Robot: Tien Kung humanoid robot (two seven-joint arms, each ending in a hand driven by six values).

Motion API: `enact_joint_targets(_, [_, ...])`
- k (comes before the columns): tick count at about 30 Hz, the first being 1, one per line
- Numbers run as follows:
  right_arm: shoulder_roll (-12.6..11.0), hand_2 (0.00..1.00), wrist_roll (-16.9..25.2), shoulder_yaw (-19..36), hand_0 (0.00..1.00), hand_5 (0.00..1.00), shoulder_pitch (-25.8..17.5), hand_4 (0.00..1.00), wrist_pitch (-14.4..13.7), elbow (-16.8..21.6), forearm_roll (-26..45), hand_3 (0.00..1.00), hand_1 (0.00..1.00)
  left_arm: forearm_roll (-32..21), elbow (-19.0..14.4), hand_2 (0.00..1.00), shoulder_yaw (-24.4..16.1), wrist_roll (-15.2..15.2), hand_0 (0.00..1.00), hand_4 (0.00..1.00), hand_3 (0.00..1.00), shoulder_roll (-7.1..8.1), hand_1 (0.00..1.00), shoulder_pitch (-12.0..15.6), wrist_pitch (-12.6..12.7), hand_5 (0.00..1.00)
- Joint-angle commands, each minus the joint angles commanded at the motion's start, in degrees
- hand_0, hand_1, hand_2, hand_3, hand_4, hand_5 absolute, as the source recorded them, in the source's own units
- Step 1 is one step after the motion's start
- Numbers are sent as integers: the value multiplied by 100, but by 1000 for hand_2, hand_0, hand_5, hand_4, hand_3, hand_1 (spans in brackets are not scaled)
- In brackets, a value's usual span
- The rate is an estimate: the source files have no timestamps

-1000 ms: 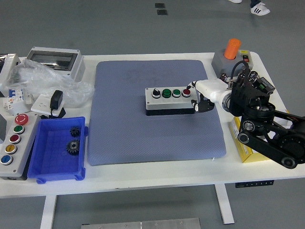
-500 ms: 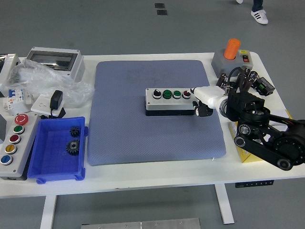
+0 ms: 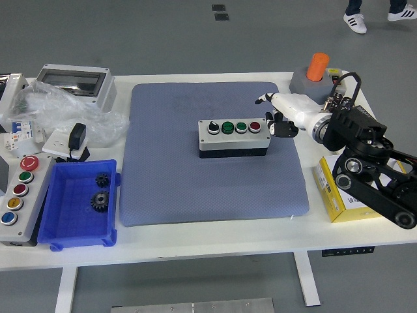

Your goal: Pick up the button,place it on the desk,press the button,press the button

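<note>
The grey button box (image 3: pixel 233 138) lies on the blue mat (image 3: pixel 195 189) in the middle of the table. Its top carries a black selector knob (image 3: pixel 213 127), two green buttons (image 3: pixel 227 128) and a red button (image 3: pixel 254 126). My right hand (image 3: pixel 277 114), white with black fingers, is raised just right of the box and a little behind it, clear of the red button. One finger (image 3: pixel 262 99) points out to the left; the others are curled and hold nothing. The left arm is out of view.
A grey box with an orange cap (image 3: pixel 317 72) stands at the back right. A yellow carton (image 3: pixel 339 192) lies under my right arm. At the left are a blue bin (image 3: pixel 71 215) with gears, a grey button panel (image 3: pixel 16 195), a plastic bag (image 3: pixel 58 111) and an enclosure (image 3: pixel 71 81).
My right hand has lifted off the red button and drawn back up and to the right. The button box has not moved.
</note>
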Motion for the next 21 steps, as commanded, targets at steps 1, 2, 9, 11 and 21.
enact_joint_targets(1, [40, 284, 56, 170, 692, 115, -136, 166, -104, 10, -89, 832, 438, -4, 0, 553, 2, 0, 635, 637, 612, -5, 633, 4, 0, 287])
enact_joint_targets(2, [98, 284, 104, 331, 692, 115, -271, 166, -217, 9, -199, 832, 438, -2, 0, 553, 1, 2, 635, 637, 612, -11, 633, 9, -2, 287])
enact_joint_targets(9, [751, 557, 862, 1574, 674, 157, -1314, 441, -1264, -204, -361, 869, 601, -6, 0, 553, 16, 28, 635, 637, 613, -53, 633, 35, -9, 289])
enact_joint_targets(11, [871, 557, 1225, 1873, 674, 157, -1602, 441, -1614, -295, -35, 869, 601, -8, 0, 553, 19, 33, 635, 637, 613, -50, 633, 31, -8, 289])
enact_joint_targets(21, [1324, 971, 3357, 2647, 882, 359, -2867, 784, -2539, -774, 2095, 998, 880, 8, 0, 555, 45, 73, 635, 637, 613, -27, 632, 65, -32, 291])
